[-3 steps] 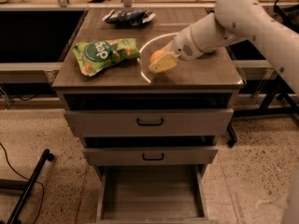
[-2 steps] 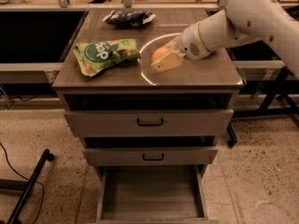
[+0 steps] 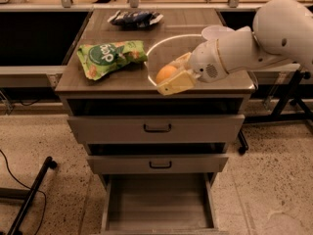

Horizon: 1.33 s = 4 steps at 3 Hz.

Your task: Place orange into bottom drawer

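Note:
The orange [image 3: 166, 73] is small, round and glossy, and sits between the two yellowish fingers [image 3: 177, 82] of my gripper [image 3: 169, 75]. The gripper is shut on the orange and holds it over the front edge of the cabinet top [image 3: 107, 82], right of centre. The white arm reaches in from the right. The bottom drawer [image 3: 159, 203] is pulled open below, a grey tray with a bare flat floor. It lies directly beneath and a little in front of the gripper.
A green chip bag [image 3: 109, 56] lies on the left of the cabinet top and a dark blue bag [image 3: 134, 17] at the back. A pale round bowl rim [image 3: 161, 40] curves behind the gripper. Two upper drawers [image 3: 156, 128] with black handles stand slightly ajar. A black stand leg [image 3: 29, 195] lies on the floor at left.
The gripper has moved from the middle of the cabinet top toward its front edge, carrying the orange, which now shows clearly between the fingers.

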Each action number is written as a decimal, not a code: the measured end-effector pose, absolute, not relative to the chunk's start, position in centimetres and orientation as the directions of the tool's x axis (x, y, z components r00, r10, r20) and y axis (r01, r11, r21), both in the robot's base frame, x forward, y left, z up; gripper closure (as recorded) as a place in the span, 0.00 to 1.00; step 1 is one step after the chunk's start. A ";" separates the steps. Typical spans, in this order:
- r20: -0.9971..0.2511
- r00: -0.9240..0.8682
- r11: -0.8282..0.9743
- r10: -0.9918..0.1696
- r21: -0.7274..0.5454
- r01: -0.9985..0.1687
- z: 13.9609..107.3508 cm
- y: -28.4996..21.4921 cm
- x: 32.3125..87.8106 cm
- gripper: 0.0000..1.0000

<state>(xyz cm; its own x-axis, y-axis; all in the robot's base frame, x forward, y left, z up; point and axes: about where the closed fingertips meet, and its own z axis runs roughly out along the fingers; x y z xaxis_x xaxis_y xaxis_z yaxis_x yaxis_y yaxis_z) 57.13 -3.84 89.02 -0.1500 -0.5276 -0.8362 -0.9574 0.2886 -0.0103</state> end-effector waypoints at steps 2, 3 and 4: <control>-0.831 -0.157 0.283 -0.534 -0.001 -0.959 85.6 -4.2 55.9 1.00; -0.820 -0.165 0.296 -0.548 -0.006 -0.955 80.7 -4.9 53.9 1.00; -0.808 -0.186 0.334 -0.559 -0.014 -0.942 75.8 -5.7 51.8 1.00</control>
<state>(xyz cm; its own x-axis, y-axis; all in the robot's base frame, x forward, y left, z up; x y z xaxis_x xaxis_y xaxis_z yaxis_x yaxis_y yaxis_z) 51.81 -5.67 75.79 -0.1860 -0.5595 -0.8077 -0.9424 0.3343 -0.0145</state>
